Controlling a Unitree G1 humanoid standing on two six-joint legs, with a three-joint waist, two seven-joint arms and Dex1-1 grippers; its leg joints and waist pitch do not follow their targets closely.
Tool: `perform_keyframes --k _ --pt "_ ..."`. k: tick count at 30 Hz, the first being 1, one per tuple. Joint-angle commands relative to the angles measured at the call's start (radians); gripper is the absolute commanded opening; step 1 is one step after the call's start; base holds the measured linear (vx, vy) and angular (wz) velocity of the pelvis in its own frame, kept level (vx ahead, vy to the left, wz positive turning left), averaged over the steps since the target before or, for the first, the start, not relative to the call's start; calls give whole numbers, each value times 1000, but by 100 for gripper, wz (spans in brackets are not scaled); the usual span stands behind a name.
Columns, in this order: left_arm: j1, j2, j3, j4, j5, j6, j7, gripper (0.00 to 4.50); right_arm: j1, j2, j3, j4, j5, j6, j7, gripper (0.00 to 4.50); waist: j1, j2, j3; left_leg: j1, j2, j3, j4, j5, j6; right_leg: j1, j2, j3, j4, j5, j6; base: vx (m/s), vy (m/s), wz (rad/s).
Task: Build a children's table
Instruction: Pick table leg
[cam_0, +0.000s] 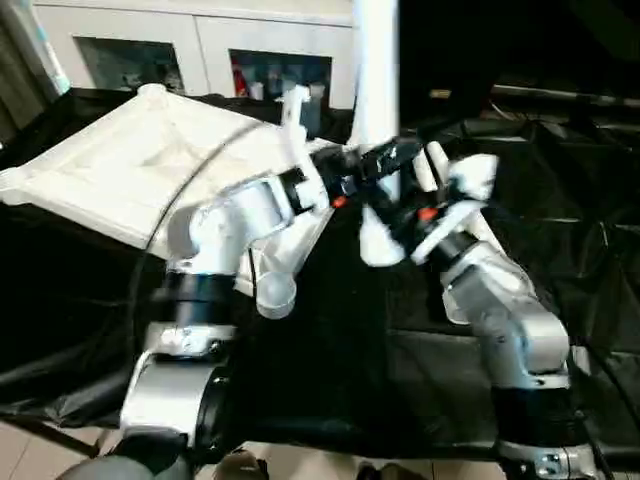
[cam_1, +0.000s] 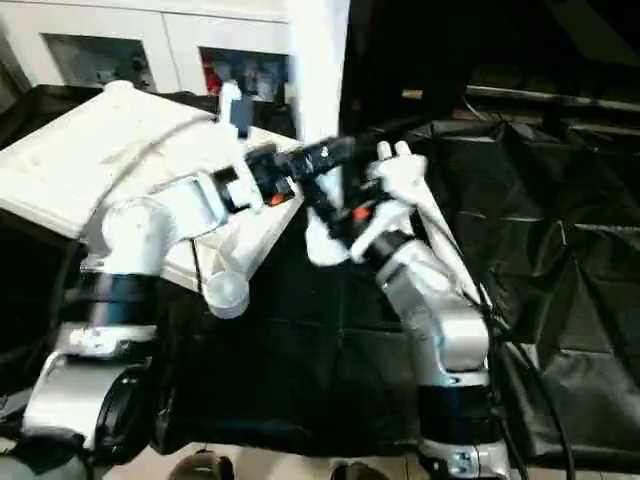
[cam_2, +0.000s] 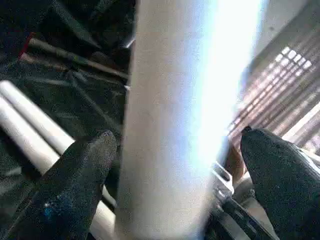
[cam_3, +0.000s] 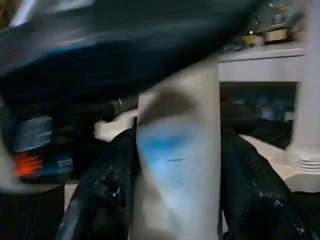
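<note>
- Left eye view: the white table top (cam_0: 130, 165) is seen lying upside down on the black-draped work surface (cam_0: 330, 340), ribbed underside up, ahead and to the robot's left, in front of the white cabinet (cam_0: 200, 45).
- A round corner socket (cam_0: 275, 295) at the near corner of the top is shown empty; another at the far corner (cam_0: 150, 93) also appears unfilled.
- One leg (cam_1: 318, 70) is held upright between the two arms, over the black cloth just beside the top's right edge; its upper end runs out of the picture.
- At least two more legs (cam_2: 30, 125) are seen lying side by side on the cloth in the left wrist view.
- The left gripper (cam_2: 175, 165) is spread wide around the upright leg, a gap being visible between the tube and each finger (cam_2: 82, 175), so the tube is bracketed rather than clamped.
- The right gripper (cam_3: 175, 200) is closed on a white tube, judged to be that same upright leg, with its dark fingers (cam_3: 107, 190) pressed against both sides.
- In the right wrist view a further white tube (cam_3: 306, 90) appears to stand in a socket of the top; how firmly it is seated cannot be told.
- Progress is judged early: at most one leg is fitted, one is being carried, and the remaining legs are yet to be pushed into their sockets before the table can be turned upright.
</note>
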Motion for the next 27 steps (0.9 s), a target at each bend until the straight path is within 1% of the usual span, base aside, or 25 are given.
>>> perform_keyframes --k 1,2,3,4,5,6,7,8,9,10,12,14,15,16,17,18,19,21,22,23,24,26,27 --pt "-47 -16 16 8 -24 -21 33 450 -8 -29 73 28 -100 -27 -17 187 2 -1 -86 11 11 -2 -62 -181 5 65 -59 50 -83 -237 -131 0 0 0" --pt "-57 -26 38 24 -24 -29 76 450 -18 -28 87 53 -123 -35 -31 187 1 -7 -86 11 12 -1 -61 -183 5 63 -61 50 -81 -241 -139 0 0 0" --pt "-57 -26 38 24 -24 -29 76 450 -18 -28 87 53 -123 -35 -31 187 1 -7 -86 11 12 -1 -61 -183 5 63 -61 50 -81 -241 -139 0 0 0" --pt "-68 -33 65 46 -18 -37 125 450 -23 -32 105 69 -146 -44 -48 187 4 -8 -85 12 11 0 -59 -186 11 64 -63 49 -83 -264 -139 0 0 0" --pt "-76 -39 84 62 -15 -42 158 450 -26 -34 113 78 -158 -48 -59 187 5 -8 -84 11 10 0 -59 -186 14 64 -63 49 -85 -269 -134 0 0 0" --pt "-76 -39 84 62 -15 -42 158 450 -26 -34 113 78 -158 -48 -59 187 5 -9 -84 9 10 -1 -59 -182 16 66 -63 48 -84 -270 -126 0 0 0" --pt "-86 -42 103 78 -5 -54 201 420 -32 -38 126 90 -179 -51 -78 187 4 -10 -85 9 11 -1 -59 -179 16 64 -63 49 -83 -268 -122 0 0 0" --pt "-90 -40 120 82 4 -71 235 413 -47 -38 146 106 -206 -50 -103 187 4 -10 -85 11 11 -1 -59 -177 19 63 -61 49 -84 -264 -121 0 0 0" --pt "-92 -40 131 86 5 -79 255 413 -54 -34 152 117 -216 -49 -114 187 3 -10 -86 9 11 -3 -59 -169 18 65 -61 49 -80 -254 -124 0 0 0" --pt "-96 -41 156 93 5 -101 304 413 -73 -22 166 140 -238 -45 -140 187 -1 -8 -87 9 11 -3 -59 -161 18 64 -60 49 -77 -223 -132 0 0 0" --pt "-91 -49 174 85 0 -124 346 398 -94 -10 193 158 -280 -59 -151 187 -2 -9 -88 11 11 -1 -57 -162 20 64 -61 50 -76 -207 -143 0 0 0" --pt "-88 -54 178 79 -2 -124 361 371 -102 -3 196 165 -292 -63 -164 187 -4 -9 -88 10 12 -1 -57 -153 24 64 -60 51 -73 -189 -148 0 0 0" --pt "-88 -58 178 79 -1 -128 370 369 -109 0 194 169 -294 -60 -171 187 -3 -8 -89 13 13 0 -56 -150 30 62 -61 52 -72 -179 -152 0 0 0" --pt "-89 -64 179 79 1 -132 381 353 -118 1 191 174 -296 -58 -178 187 -1 -12 -91 11 14 -1 -56 -134 35 65 -62 51 -68 -159 -157 0 0 0" --pt "-90 -68 180 79 2 -133 388 353 -123 1 190 177 -296 -58 -182 187 -1 -7 -91 10 15 -1 -56 -129 37 64 -61 52 -66 -148 -160 0 0 0" --pt "-88 -76 181 79 7 -141 408 332 -129 2 190 184 -296 -59 -189 187 -3 -5 -91 10 15 -2 -55 -130 37 63 -60 51 -65 -133 -167 0 0 0" --pt "-85 -82 183 77 8 -144 424 332 -131 4 190 190 -297 -62 -194 187 -4 -5 -91 11 16 -1 -55 -134 37 62 -60 52 -65 -127 -169 0 0 0" --pt "-80 -91 186 77 8 -146 454 308 -138 9 189 204 -303 -66 -208 187 -5 -6 -90 11 16 -1 -55 -141 36 63 -60 52 -64 -123 -173 0 0 0" --pt "-73 -93 178 73 15 -151 459 308 -141 15 185 208 -304 -63 -218 187 -4 -7 -89 10 14 0 -54 -145 35 64 -62 52 -67 -139 -168 0 0 0" --pt "-71 -93 176 72 16 -152 461 289 -143 17 184 209 -305 -62 -220 187 -5 -7 -88 9 14 0 -55 -148 34 65 -62 52 -68 -145 -165 0 0 0" --pt "-66 -94 172 68 21 -155 467 283 -143 20 182 211 -307 -61 -222 187 -5 -5 -89 10 13 -1 -55 -155 32 65 -62 51 -69 -161 -158 0 0 0" --pt "-61 -96 166 63 26 -159 470 268 -142 21 181 211 -308 -62 -223 187 -7 -7 -89 9 13 -1 -55 -159 30 66 -61 51 -71 -172 -148 0 0 0" --pt "-56 -98 163 57 27 -159 473 257 -140 21 176 213 -308 -65 -227 187 -8 -4 -89 10 14 -1 -55 -159 27 65 -61 51 -71 -169 -145 0 0 0"
